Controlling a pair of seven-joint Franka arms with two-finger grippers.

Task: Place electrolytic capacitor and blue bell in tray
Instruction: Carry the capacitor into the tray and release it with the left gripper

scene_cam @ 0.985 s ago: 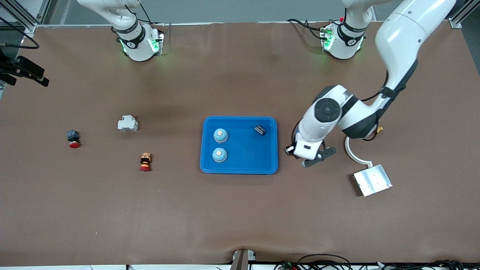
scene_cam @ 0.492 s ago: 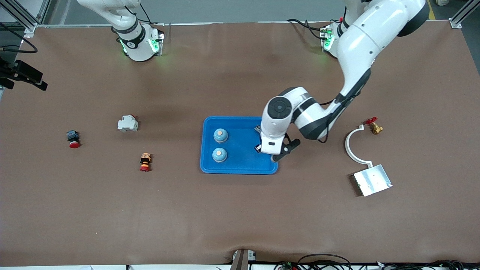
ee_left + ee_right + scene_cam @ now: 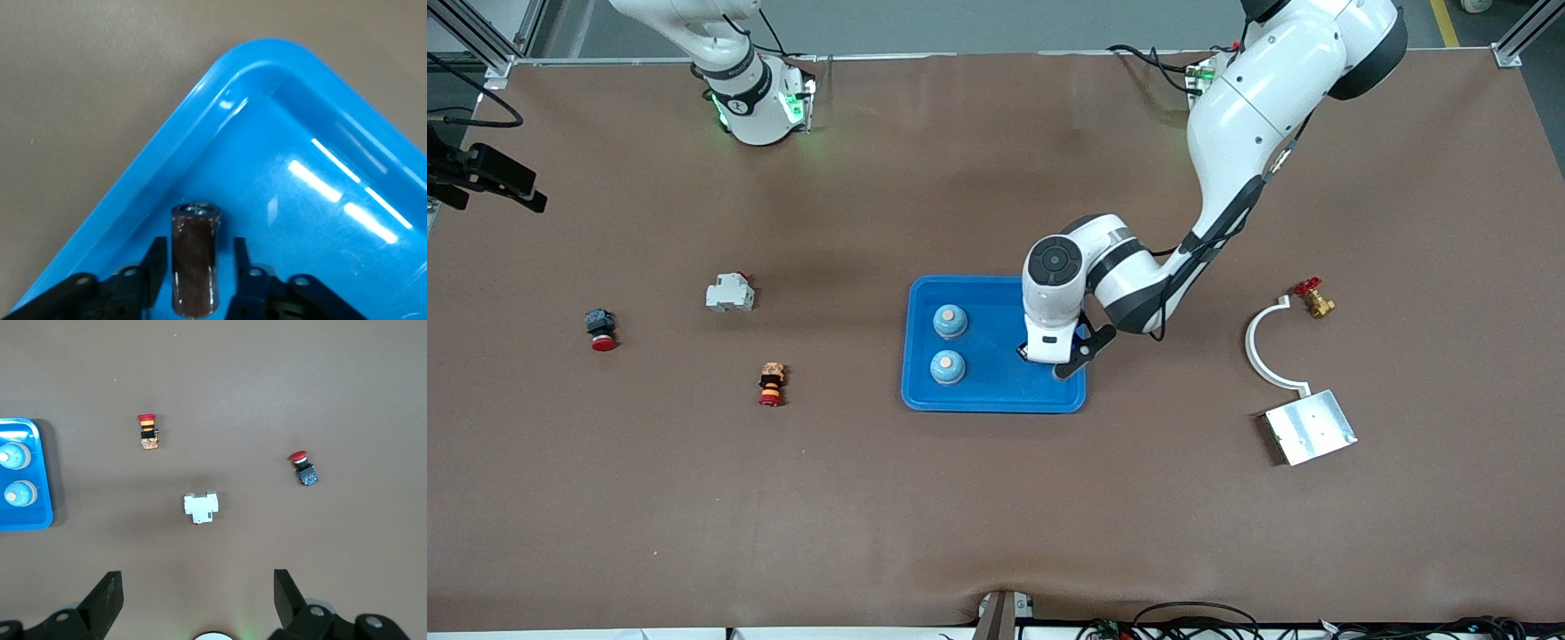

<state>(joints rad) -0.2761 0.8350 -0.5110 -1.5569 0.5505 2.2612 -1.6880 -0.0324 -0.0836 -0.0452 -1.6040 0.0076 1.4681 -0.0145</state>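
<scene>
The blue tray (image 3: 996, 396) lies mid-table with two blue bells (image 3: 950, 321) (image 3: 947, 366) standing in it. My left gripper (image 3: 1040, 360) reaches down into the tray's corner nearest the left arm's end. In the left wrist view a dark brown electrolytic capacitor (image 3: 195, 257) lies on the tray (image 3: 320, 233) floor between the fingers of the left gripper (image 3: 199, 243), with a gap on each side, so the jaws are open. My right gripper (image 3: 198, 577) waits, wide open and holding nothing, high over the right arm's end of the table.
Toward the right arm's end lie a white breaker (image 3: 730, 292), a red push button (image 3: 600, 329) and an orange-red stacked button (image 3: 771, 384). Toward the left arm's end are a brass valve (image 3: 1312, 298), a white curved piece (image 3: 1258, 342) and a silver plate (image 3: 1310, 427).
My left arm swung from beside the tray to over it, carrying the capacitor, and its jaws have parted from the capacitor. The right arm has not moved.
</scene>
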